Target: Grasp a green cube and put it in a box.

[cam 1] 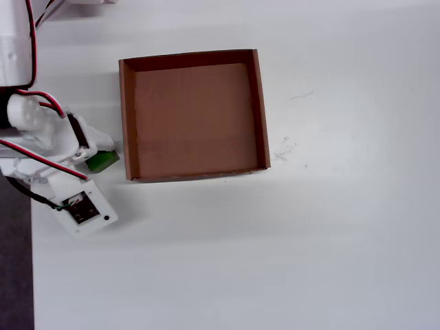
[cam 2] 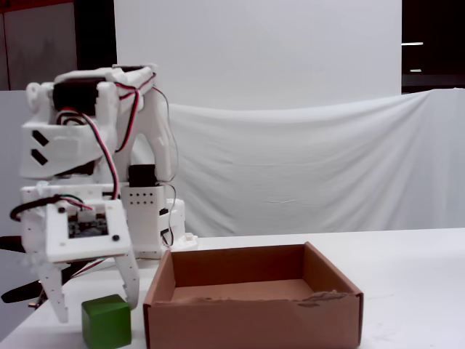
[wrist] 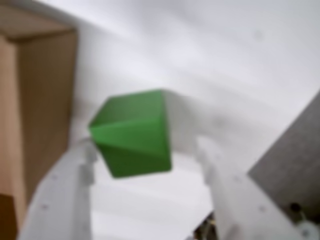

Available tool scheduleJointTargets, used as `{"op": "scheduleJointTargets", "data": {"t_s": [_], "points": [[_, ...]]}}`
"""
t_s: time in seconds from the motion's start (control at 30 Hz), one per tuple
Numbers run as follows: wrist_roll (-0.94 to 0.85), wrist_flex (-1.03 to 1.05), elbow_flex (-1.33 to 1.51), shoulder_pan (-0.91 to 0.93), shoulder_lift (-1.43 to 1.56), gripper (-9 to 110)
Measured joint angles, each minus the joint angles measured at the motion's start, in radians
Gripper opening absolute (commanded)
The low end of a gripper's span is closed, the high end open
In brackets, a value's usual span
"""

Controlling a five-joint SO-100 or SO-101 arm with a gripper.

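Note:
The green cube (wrist: 134,132) lies on the white table between my two white fingers, just left of the box in the fixed view (cam 2: 107,321). My gripper (wrist: 146,147) is open and straddles it. The left finger (wrist: 75,175) is at the cube's corner and the right finger (wrist: 220,180) stands a little apart from it. In the overhead view the cube (cam 1: 104,161) pokes out from under the gripper (cam 1: 93,155). The brown cardboard box (cam 1: 126,117) stands empty to the right of the cube; its wall shows at the left of the wrist view (wrist: 45,100). In the fixed view the gripper (cam 2: 98,305) hangs over the cube next to the box (cam 2: 254,320).
The table's left edge and the dark floor beyond it (cam 1: 14,275) lie close beside the arm. The arm's base (cam 2: 149,211) stands behind the gripper. White table surface stretches right of and in front of the box.

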Motion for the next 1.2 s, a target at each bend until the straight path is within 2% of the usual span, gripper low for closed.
{"op": "scheduleJointTargets", "data": {"t_s": [0.63, 1.2], "points": [[-0.002, -0.025, 0.0, -0.032, -0.074, 28], [-0.002, -0.035, 0.0, -0.049, -0.097, 16]]}}
